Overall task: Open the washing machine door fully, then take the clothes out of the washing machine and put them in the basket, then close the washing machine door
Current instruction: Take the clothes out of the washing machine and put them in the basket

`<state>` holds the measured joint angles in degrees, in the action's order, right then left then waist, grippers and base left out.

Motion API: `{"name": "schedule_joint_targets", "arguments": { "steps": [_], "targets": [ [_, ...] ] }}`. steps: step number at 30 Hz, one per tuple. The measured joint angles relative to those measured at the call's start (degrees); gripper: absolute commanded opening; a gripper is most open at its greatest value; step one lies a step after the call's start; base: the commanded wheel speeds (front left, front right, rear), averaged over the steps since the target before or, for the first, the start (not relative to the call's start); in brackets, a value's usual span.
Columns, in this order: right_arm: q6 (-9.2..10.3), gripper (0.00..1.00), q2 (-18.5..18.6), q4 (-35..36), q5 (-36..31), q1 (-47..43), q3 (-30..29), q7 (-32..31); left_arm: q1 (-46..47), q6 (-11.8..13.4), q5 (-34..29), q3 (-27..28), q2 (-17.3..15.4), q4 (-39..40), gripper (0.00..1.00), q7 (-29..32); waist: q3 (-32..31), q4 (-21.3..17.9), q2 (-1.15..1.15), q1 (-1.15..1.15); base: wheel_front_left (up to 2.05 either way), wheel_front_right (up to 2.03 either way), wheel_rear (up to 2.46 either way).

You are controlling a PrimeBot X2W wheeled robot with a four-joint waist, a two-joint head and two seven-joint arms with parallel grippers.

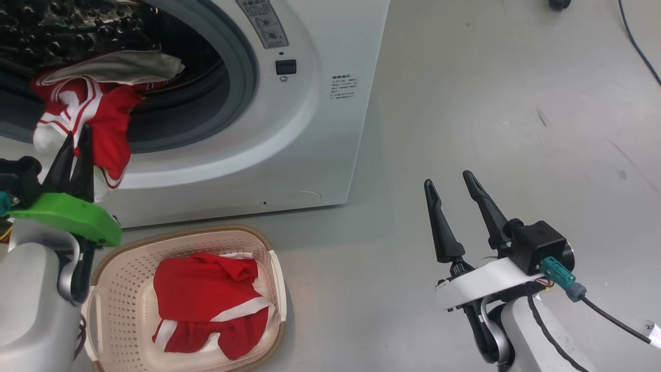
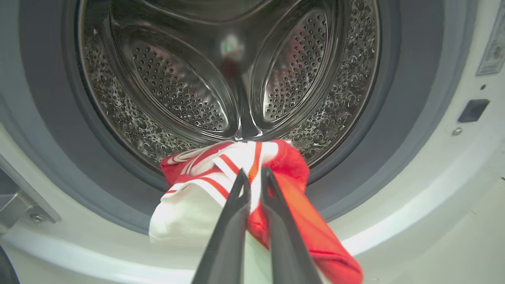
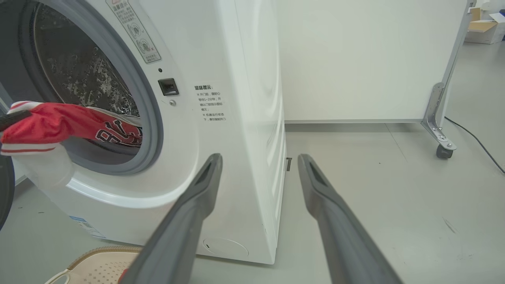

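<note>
Held jersey (image 1: pixel 103 119): red with white stripes and a white panel; it is draped out over the lip of the washing machine (image 1: pixel 320 103) opening, lower end hanging down the white front
Left gripper (image 1: pixel 77 133): fingers pressed almost together, pinching the held jersey at the near left of the opening
Right gripper (image 1: pixel 448 178): fingers spread wide with nothing between them, over grey floor (image 1: pixel 490 129), well to the right of the machine
Basket (image 1: pixel 129 253): cream, perforated, brown rim; it stands on the floor just in front of the machine, below the left gripper
Second jersey (image 1: pixel 206 305): red with white bands, crumpled inside the basket
Left wrist view: gives you the steel drum (image 2: pixel 236 79) with its perforated paddles, ringed by the grey gasket (image 2: pixel 414 98); the head view cuts most of that off
Right wrist view: you get black lettering on the red cloth, which the head view's angle does not give you, plus a white wheeled panel (image 3: pixel 355 59) far behind the machine
</note>
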<state>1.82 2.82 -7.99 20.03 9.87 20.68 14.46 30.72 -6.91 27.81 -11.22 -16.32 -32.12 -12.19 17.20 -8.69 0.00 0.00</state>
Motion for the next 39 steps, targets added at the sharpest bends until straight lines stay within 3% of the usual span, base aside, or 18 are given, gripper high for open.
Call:
{"name": "schedule_joint_targets", "arguments": {
  "steps": [16, 33, 39],
  "targets": [
    [-1.55, 1.0, 0.0, -0.2, -1.0, -1.3, -1.5, 0.0, -6.3, 0.0, -0.7, 0.7, -0.9, 14.5, 0.0, -2.3, -3.3, 2.7, 0.0, 0.0, 0.0, 0.0, 0.0],
    [-2.25, 1.0, 0.0, 0.3, -1.1, -2.2, -2.8, 0.0, -8.7, 0.0, -4.8, 13.8, 1.8, 41.8, 0.0, -2.5, -2.5, 4.0, 0.0, 0.0, 0.0, 0.0, 0.0],
    [-2.36, 1.0, 0.0, 0.3, -1.6, -2.2, -2.8, 0.0, -14.2, 0.0, -4.1, 11.3, 2.5, 41.8, 0.0, -2.6, -2.3, 4.3, 0.0, 0.0, 0.0, 0.0, 0.0]
  ]
}}
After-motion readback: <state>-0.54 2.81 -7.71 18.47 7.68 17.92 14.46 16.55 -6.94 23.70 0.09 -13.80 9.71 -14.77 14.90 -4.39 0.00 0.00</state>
